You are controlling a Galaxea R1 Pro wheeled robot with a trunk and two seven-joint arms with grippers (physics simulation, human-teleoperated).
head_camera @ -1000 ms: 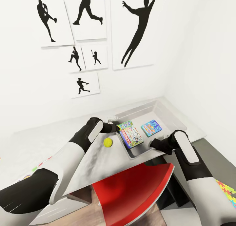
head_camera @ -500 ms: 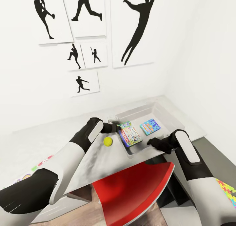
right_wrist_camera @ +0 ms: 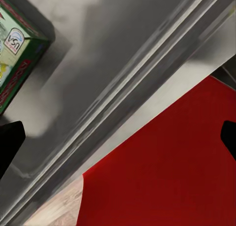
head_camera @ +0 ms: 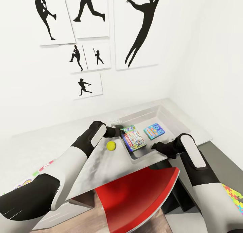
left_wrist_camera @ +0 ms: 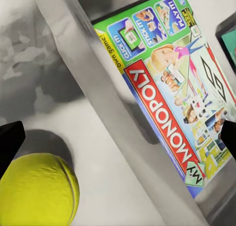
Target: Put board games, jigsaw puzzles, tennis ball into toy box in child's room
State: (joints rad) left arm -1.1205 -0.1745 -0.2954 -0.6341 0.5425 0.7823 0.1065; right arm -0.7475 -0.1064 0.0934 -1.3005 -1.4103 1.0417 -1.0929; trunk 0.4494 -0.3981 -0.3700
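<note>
Left arm bent, left gripper (head_camera: 118,130) over the toy box (head_camera: 175,122) near-left wall, fingers spread, holding nothing. Right gripper (head_camera: 154,146) at the box's near rim, fingers apart. Two board games (head_camera: 134,140) lie flat inside, long axes running away from the robot. Tennis ball (head_camera: 111,145) on the table (head_camera: 33,148), just outside the box. Jigsaw puzzle (head_camera: 236,198) cut off by the frame edge.
</note>
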